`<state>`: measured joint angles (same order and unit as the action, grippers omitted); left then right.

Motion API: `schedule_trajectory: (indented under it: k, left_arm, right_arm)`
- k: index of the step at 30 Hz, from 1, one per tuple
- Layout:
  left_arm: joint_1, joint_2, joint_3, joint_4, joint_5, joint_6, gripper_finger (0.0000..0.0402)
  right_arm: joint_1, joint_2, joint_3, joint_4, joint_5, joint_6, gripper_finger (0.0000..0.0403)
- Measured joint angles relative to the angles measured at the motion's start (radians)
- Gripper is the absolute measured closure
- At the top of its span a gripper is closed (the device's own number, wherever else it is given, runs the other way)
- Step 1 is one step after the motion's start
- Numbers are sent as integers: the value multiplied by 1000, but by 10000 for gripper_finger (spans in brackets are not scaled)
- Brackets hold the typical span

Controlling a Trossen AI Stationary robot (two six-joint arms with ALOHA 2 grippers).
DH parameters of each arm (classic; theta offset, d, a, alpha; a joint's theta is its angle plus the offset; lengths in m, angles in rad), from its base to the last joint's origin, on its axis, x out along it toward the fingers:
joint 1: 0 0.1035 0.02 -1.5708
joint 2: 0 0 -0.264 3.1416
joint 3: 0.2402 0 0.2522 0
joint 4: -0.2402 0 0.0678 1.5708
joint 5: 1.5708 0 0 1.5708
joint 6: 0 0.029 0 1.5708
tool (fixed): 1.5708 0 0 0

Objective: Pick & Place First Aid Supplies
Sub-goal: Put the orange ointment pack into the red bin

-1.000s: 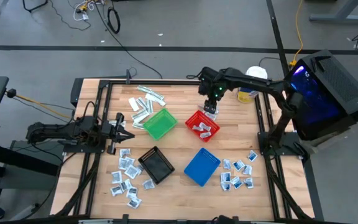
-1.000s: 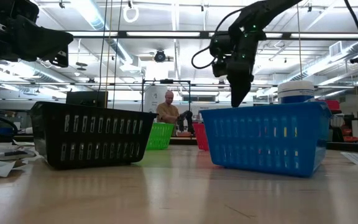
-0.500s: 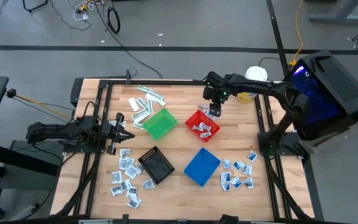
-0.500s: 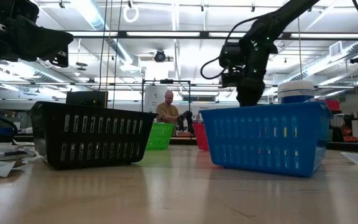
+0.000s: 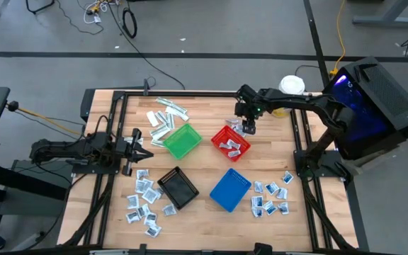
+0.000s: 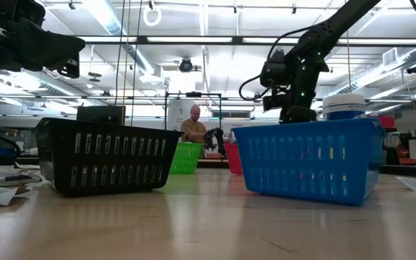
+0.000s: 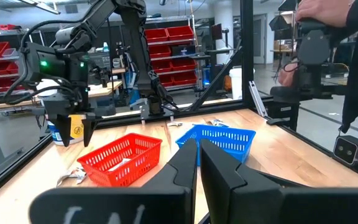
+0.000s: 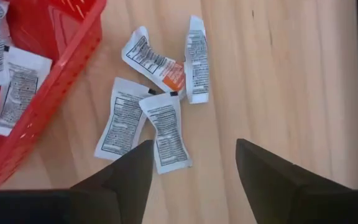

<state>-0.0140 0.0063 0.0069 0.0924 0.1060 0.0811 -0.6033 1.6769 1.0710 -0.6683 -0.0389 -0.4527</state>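
Note:
Several small white packets lie in a loose cluster on the wood just past the red basket, on its far right side; more packets lie inside that basket. My right gripper hangs above the cluster, pointing steeply down, open and with nothing between its fingers. In the left wrist view it stands over the packets beside the basket. My left gripper waits shut at the table's left, pointing level.
Green, black and blue baskets stand mid-table. Packet piles lie near left and near right, narrow strips far left. A white-lidded tub stands behind the right arm. A person stands past the table.
My right gripper has gone down and toward the table's right edge, from over the red basket's far rim to above the packets on the wood beside it. In the low view it has sunk to the blue basket's rim line.

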Motion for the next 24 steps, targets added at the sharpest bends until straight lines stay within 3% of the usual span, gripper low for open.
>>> schedule_trajectory:
  k: [8,15,24]
  left_arm:
    - [0,0,0,0,0,0,376]
    - [0,0,0,0,0,0,376]
    - [0,0,0,0,0,0,376]
  right_arm:
    - [-10,35,-1,4,-18,-30,128]
    - [-34,35,-1,29,-59,-130,132]
    - [-32,35,-43,65,-67,-131,135]
